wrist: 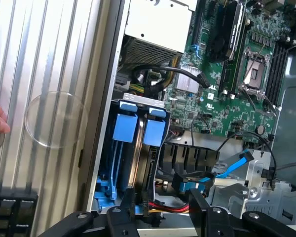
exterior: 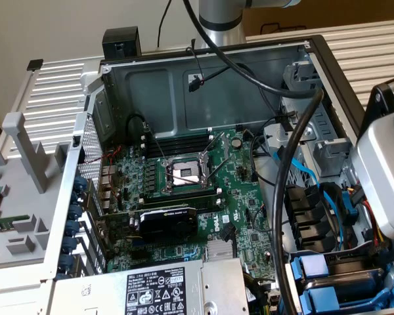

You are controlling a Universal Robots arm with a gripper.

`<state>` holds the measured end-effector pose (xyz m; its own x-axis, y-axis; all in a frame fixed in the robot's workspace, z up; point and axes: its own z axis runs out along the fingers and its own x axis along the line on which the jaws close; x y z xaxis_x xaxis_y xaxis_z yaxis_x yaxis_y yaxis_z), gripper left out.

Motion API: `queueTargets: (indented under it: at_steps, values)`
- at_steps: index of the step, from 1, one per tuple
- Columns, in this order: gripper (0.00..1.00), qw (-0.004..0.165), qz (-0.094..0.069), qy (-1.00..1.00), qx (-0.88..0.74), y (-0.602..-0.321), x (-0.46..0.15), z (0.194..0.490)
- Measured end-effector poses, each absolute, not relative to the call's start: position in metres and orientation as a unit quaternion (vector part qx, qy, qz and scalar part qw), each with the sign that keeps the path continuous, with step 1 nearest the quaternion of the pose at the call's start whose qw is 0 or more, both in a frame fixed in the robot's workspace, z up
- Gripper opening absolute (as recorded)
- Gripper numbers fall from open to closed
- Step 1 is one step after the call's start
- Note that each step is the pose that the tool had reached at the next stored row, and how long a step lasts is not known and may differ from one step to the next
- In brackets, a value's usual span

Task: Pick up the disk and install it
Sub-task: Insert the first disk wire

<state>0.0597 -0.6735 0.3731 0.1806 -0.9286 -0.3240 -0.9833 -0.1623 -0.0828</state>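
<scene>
Disk [wrist: 125,128] stands on edge in the blue bay [wrist: 103,185], tight beside a second carrier [wrist: 155,132] and just inside the case wall [wrist: 107,89]. Its long axis runs from its blue tab toward the gripper [wrist: 163,200]. The jaws are spread and empty, close over the cables [wrist: 173,209]. There is open room over the motherboard [wrist: 227,106].

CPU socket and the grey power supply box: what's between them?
A black graphics card, lying across the motherboard between the CPU socket and the power supply box. The exterior view shows it.

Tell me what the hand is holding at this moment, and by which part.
Nothing: the hand stands open and empty, apart from the blue-framed disks seated in the drive bay.
</scene>
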Motion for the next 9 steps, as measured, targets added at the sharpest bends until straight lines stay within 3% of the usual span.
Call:
queueTargets:
  at_steps: [9]
  values:
    - [0.55, 0.141, 0.103, 0.630, -0.757, -0.6802, 0.0606, 0.3730]
